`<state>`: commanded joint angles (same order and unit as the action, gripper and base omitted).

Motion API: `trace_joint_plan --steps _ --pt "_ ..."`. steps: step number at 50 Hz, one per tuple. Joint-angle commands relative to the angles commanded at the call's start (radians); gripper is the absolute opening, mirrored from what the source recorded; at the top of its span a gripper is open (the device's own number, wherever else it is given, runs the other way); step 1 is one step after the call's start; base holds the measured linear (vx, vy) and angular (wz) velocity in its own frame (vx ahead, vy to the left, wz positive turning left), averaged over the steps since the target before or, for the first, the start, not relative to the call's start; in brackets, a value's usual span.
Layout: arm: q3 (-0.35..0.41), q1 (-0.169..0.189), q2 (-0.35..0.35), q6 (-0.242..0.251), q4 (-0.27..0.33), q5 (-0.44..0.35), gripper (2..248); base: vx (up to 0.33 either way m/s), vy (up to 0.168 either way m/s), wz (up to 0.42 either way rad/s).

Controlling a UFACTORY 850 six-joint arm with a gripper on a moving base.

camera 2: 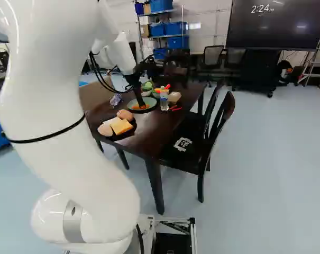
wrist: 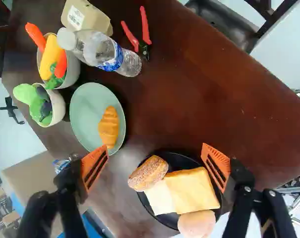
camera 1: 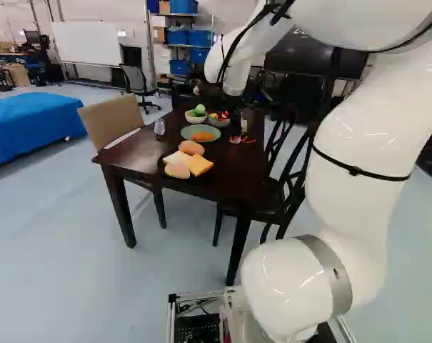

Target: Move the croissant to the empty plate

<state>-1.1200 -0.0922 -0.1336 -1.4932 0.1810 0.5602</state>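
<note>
The gripper (camera 2: 138, 94) hangs over the far part of the table in the right base view. In the wrist view the gripper (wrist: 154, 148) is open wide with nothing held. The golden croissant (wrist: 109, 127) lies on the green plate (wrist: 84, 116), near its rim, and one orange fingertip appears close by the croissant's end. Beside it, a black plate (wrist: 182, 161) holds a sugared bun (wrist: 149, 173), a white slice (wrist: 160, 197), a yellow slice (wrist: 193, 189) and a round bun (wrist: 197, 224). No plate without food shows.
On the dark table (wrist: 189, 84) stand a bowl of toy vegetables (wrist: 73, 69), a bowl of green items (wrist: 56, 106), a clear bottle (wrist: 105, 52) and a carton (wrist: 85, 17); red-handled cutters (wrist: 146, 29) lie nearby. Chairs (camera 2: 220, 124) flank the table.
</note>
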Motion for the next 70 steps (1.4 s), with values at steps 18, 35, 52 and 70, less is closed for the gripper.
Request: trace_joint_plan --steps 18,35,52,70 --pt "0.097 0.002 0.091 0.0 0.016 -0.003 247 0.0 0.0 0.0" --pt "0.184 0.009 0.176 0.0 0.016 -0.003 247 0.0 0.0 0.0" --pt "0.185 0.009 0.176 0.0 0.016 -0.003 247 0.0 0.0 0.0" --pt "0.185 0.009 0.176 0.0 0.016 -0.003 247 -0.007 0.0 0.0"
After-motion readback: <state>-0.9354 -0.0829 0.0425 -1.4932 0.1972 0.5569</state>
